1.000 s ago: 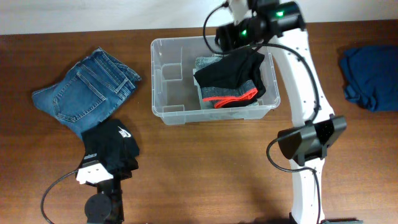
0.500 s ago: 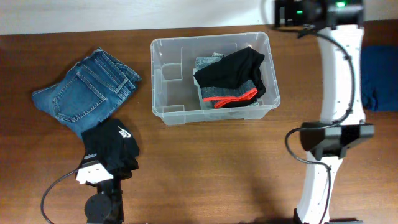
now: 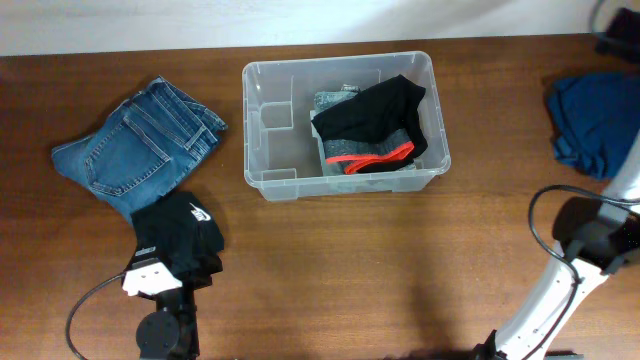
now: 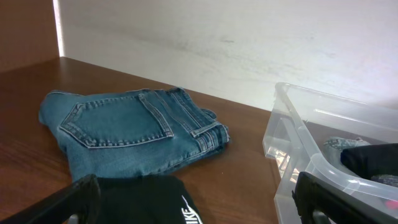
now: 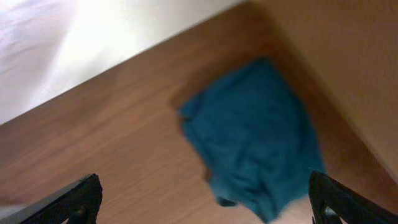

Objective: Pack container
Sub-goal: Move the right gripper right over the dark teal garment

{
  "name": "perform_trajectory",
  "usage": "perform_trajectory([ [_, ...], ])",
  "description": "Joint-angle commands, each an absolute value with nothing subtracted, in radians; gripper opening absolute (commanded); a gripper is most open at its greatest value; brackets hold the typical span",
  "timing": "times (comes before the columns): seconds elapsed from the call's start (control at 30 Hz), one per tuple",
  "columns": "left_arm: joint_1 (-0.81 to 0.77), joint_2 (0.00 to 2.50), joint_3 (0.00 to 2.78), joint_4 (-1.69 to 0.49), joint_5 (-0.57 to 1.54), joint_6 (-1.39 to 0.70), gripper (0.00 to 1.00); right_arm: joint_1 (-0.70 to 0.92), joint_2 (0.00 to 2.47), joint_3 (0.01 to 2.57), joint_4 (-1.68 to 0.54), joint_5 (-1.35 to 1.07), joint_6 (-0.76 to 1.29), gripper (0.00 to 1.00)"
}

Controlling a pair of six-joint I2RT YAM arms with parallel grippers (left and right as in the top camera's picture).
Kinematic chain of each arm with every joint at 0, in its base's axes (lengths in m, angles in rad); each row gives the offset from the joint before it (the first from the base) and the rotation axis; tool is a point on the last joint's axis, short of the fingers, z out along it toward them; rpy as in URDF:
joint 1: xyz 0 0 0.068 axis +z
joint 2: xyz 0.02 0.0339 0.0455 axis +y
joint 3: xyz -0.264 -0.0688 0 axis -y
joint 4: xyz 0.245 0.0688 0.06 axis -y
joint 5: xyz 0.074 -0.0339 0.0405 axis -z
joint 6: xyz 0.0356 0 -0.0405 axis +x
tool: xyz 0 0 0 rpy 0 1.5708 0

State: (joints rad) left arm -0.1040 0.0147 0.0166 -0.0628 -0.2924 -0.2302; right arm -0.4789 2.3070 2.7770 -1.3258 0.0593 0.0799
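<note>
The clear container [image 3: 257, 150] stands at the table's middle back. In it a black garment with orange-red trim [image 3: 372, 128] lies over a folded grey piece [image 3: 336, 101]. My left gripper [image 4: 198, 208] is open, low at the front left over a black Nike garment [image 4: 143, 202], with nothing between its fingers [image 4: 78, 200]. The container's corner [image 4: 311, 168] shows to its right. My right gripper [image 5: 208, 202] is open and empty, hovering above a crumpled blue cloth [image 5: 255, 137]. Overhead, only a bit of the right wrist [image 3: 620, 30] shows at the top right corner.
Folded blue jeans [image 3: 135, 150] lie at the back left, also in the left wrist view as jeans [image 4: 130, 127]. The black Nike garment [image 3: 178, 235] sits just in front of them. The blue cloth [image 3: 592, 122] lies at the far right. The right arm's base [image 3: 590, 240] stands at the front right.
My right arm has swung from above the container to the far right, over the blue cloth. The black garment stays in the container. The left arm has not moved.
</note>
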Motion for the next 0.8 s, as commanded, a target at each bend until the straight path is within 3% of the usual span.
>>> perform_trajectory([
  [0.0, -0.099, 0.006, 0.01, -0.06, -0.292, -0.218, 0.99, -0.568, 2.325, 2.741, -1.332, 0.068, 0.114, 0.98],
  [0.27, -0.099, 0.006, 0.01, -0.061, -0.292, -0.218, 1.0, -0.667, 2.384, 2.607, -1.249, 0.064, 0.086, 0.98],
  [0.77, -0.099, 0.006, 0.01, -0.061, -0.292, -0.218, 0.99, -0.678, 2.397, 2.101, -0.654, 0.03, -0.226, 0.98],
])
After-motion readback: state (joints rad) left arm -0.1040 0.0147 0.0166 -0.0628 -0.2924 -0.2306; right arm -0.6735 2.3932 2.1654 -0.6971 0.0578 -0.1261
